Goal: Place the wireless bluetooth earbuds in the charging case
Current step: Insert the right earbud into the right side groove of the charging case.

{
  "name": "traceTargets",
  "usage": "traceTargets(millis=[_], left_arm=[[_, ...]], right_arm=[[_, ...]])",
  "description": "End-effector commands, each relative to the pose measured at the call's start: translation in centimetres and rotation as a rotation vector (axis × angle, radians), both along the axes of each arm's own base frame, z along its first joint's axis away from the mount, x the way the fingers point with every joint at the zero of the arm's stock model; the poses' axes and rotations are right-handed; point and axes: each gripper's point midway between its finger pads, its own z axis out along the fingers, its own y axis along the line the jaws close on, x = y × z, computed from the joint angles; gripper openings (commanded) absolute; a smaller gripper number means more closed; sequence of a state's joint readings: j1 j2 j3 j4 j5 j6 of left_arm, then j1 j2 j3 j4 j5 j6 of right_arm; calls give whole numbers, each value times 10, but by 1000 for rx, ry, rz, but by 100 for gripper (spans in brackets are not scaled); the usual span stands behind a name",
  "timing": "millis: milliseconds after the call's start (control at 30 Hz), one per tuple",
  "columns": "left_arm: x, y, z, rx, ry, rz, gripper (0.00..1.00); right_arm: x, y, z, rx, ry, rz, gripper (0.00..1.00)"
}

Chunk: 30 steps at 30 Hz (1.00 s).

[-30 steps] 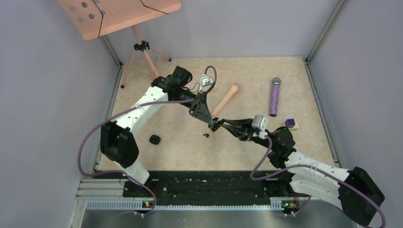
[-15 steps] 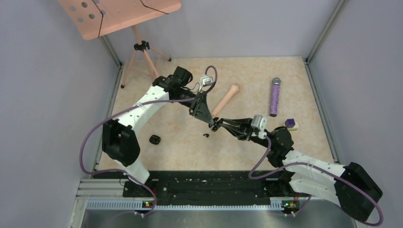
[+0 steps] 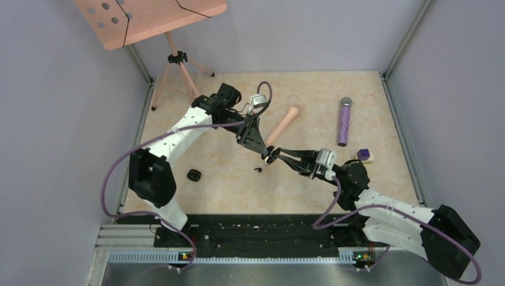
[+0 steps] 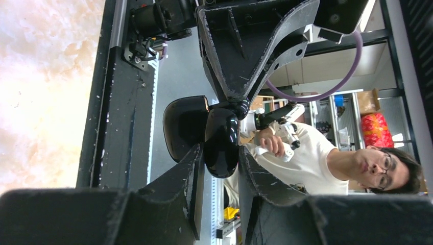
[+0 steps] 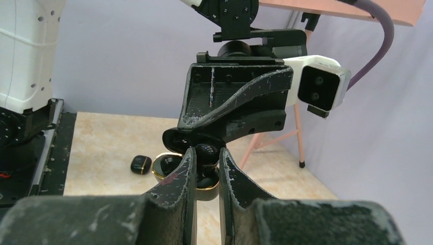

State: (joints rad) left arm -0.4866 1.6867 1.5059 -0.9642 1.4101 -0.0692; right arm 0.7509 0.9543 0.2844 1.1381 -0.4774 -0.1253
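Arms tip-to-tip, left gripper clamping charging case, right gripper pinching earbud.

Glossy black plastic case, mirror-smooth; glossy earbud; matt black jaws, scuffed pale at edges; smooth marbled beige bench; glittery microphone.

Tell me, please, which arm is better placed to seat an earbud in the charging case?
The right. The right gripper pinches an earbud right at the open charging case, which the left gripper clamps in the air, so the left arm is occupied.
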Motion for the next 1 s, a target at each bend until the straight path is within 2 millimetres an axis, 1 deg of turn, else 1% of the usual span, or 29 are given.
traceTargets(millis=[0, 400, 600, 767, 967], left_arm=[[-6, 1, 31, -90, 46, -43, 0], [-4, 0, 33, -100, 85, -54, 0], [-4, 0, 35, -108, 88, -58, 0], [-5, 2, 38, -118, 79, -59, 0], [-4, 5, 42, -135, 70, -55, 0]], right_arm=[[-3, -2, 6, -8, -85, -19, 0], [-11, 2, 0, -63, -167, 4, 0], [-16, 11, -9, -132, -183, 34, 0], [-12, 13, -15, -164, -149, 22, 0], [1, 10, -19, -172, -55, -30, 0]])
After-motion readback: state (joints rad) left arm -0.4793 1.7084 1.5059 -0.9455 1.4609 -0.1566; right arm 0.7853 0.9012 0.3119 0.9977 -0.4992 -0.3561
